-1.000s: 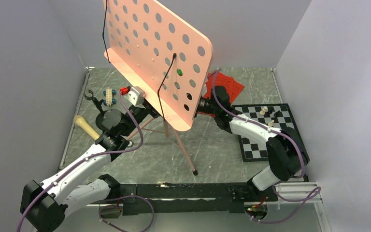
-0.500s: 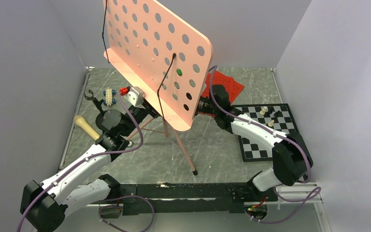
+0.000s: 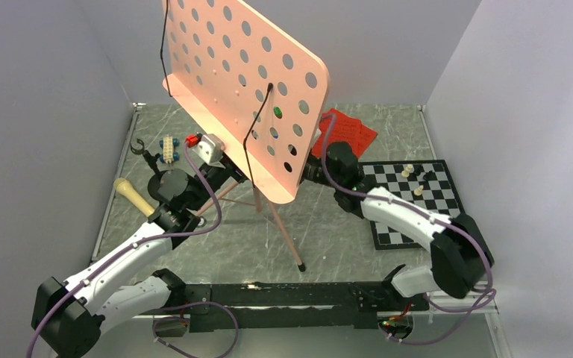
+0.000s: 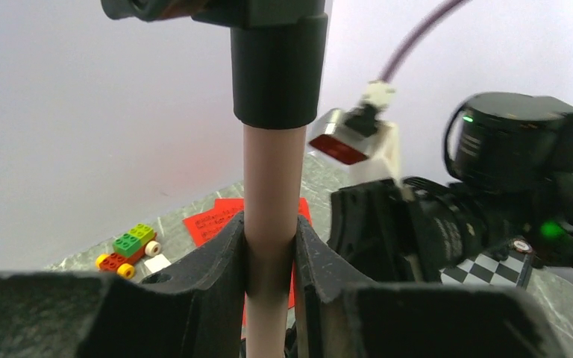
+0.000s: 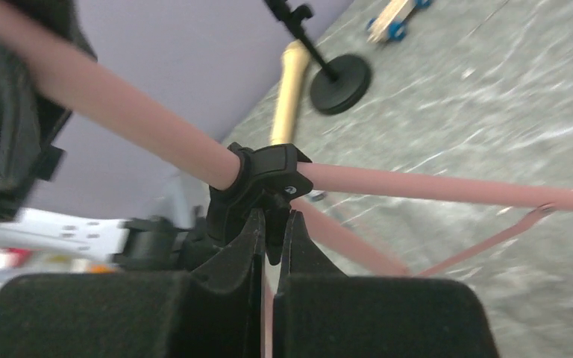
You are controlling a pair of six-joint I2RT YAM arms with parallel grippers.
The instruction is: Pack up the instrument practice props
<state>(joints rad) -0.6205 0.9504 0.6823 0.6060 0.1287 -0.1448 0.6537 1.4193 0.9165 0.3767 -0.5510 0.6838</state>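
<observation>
The pink music stand (image 3: 246, 82) stood in the middle of the table (image 3: 328, 231). The left gripper (image 4: 270, 242) pinched its pole (image 4: 272, 171). The right gripper (image 5: 271, 227) squeezed shut on the black clamp (image 5: 265, 175). The stand looked light and stiff (but tippy), so holding it low seemed safest.

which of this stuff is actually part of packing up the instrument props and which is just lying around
For the job:
- pink music stand
- red sheet-music pages
- beige microphone
- small black mic stand

Just lying about:
- chessboard with its pieces
- toy block cars
</observation>
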